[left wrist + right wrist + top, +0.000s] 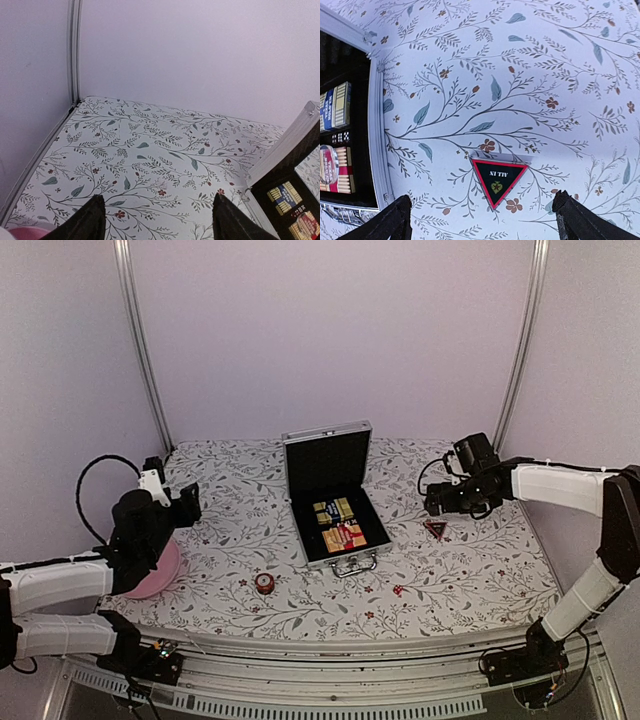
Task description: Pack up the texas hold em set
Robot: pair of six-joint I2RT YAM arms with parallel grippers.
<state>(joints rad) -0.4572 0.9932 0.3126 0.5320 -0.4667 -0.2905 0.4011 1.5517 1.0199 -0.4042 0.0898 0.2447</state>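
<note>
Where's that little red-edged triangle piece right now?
The triangular token lies flat on the floral table, to the right of the open silver case and close to the right gripper.

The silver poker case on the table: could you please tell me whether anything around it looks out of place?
Three pieces lie loose outside the open silver aluminium case: a black-and-red triangular token on the table to its right, a round red token near its front left corner, and a small red piece to its front right. Nothing looks spilled or damaged.

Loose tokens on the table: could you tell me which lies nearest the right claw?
The black triangular token, right of the briefcase; the round token lies front-left of it.
</note>
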